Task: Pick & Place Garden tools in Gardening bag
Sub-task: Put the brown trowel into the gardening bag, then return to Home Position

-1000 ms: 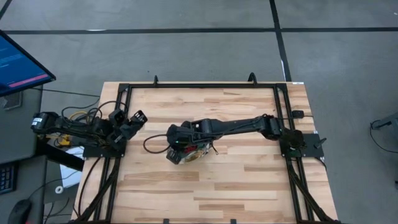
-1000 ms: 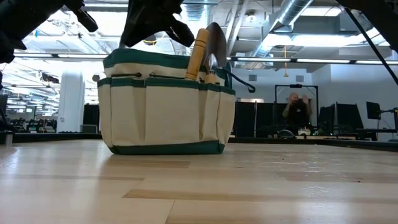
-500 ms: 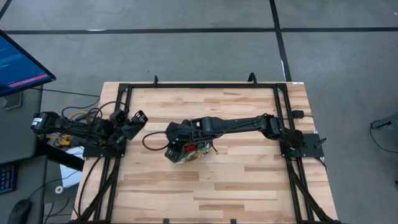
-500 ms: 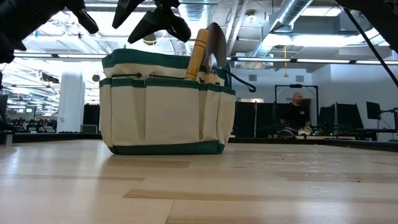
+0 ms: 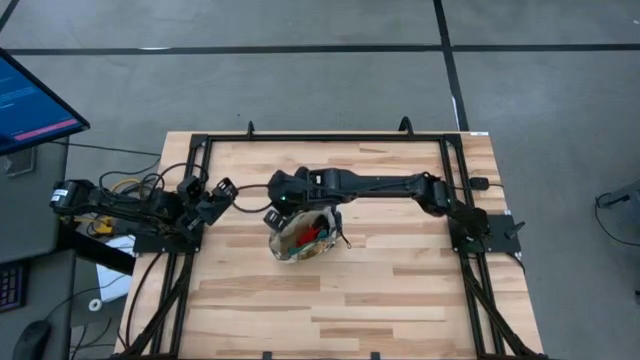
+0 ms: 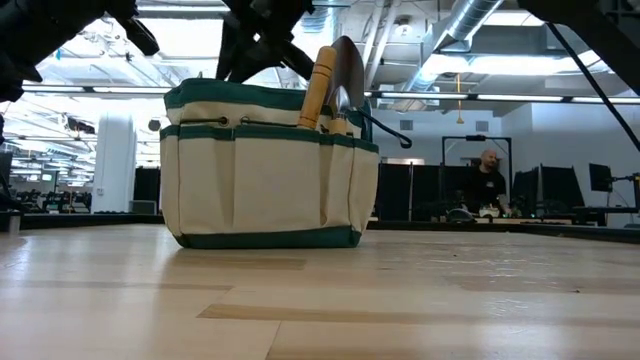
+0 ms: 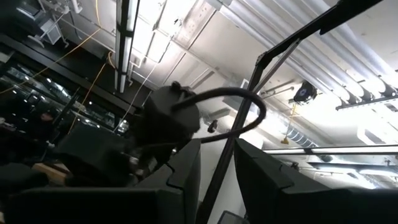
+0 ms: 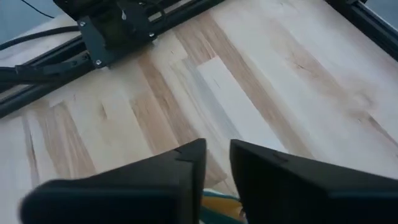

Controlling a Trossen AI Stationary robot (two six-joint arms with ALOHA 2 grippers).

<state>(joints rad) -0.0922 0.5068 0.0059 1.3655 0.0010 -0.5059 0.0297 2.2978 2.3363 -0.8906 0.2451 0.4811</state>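
Two arms share the butcher-block table (image 5: 400, 290), but only the right one is over the work. The gardening bag (image 6: 265, 165), a beige tote with dark green trim and side pockets, stands upright near the table's middle. In the low view a trowel (image 6: 338, 75) pokes out of its top, wooden handle and silver blade leaning toward one end. From above, something red (image 5: 312, 235) shows inside the bag's mouth, most likely the glove, though it is too small to be sure.

The right gripper (image 8: 216, 163) hangs just above the bag's far rim, beside the opening rather than deep inside it. In its wrist view the two dark fingers stand a narrow gap apart with nothing between them, so it looks emptied and nearly closed, carrying no tool. A sliver of the bag's green edge (image 8: 217, 200) shows below the fingers.

The left gripper (image 7: 217, 177) waits at the table's left edge, pointed up toward the ceiling; its fingers sit slightly parted and bare.

No trowel, shears or glove lies on the bare wood in any view. By that reckoning the packing seems done or very nearly so; what the bag hides cannot be counted, so whether every tool is in cannot be confirmed
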